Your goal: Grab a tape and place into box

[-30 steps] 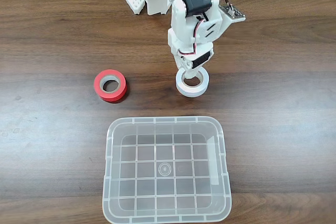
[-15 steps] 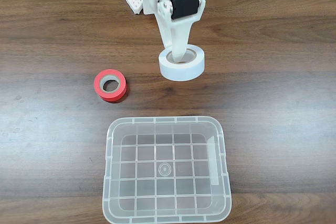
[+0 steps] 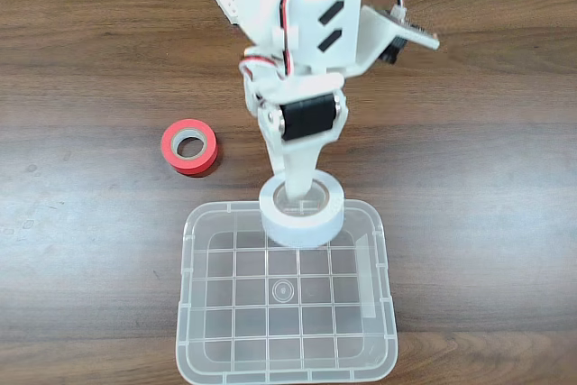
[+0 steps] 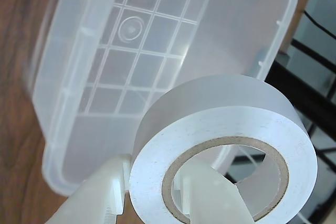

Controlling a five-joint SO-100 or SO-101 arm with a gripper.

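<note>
We see the claw (image 3: 297,197) pinching the tape (image 3: 302,212) (one finger through its core), hole facing up, over the box (image 3: 287,362) rim.

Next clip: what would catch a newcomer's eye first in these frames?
The white tape hangs in the gripper over the far rim of the clear box in the fixed view, one finger through its core. In the wrist view the tape looms large, a finger pressed on its outer wall, the box's grid floor beyond. A red tape roll sits alone on the wooden table, left of the arm.
</note>
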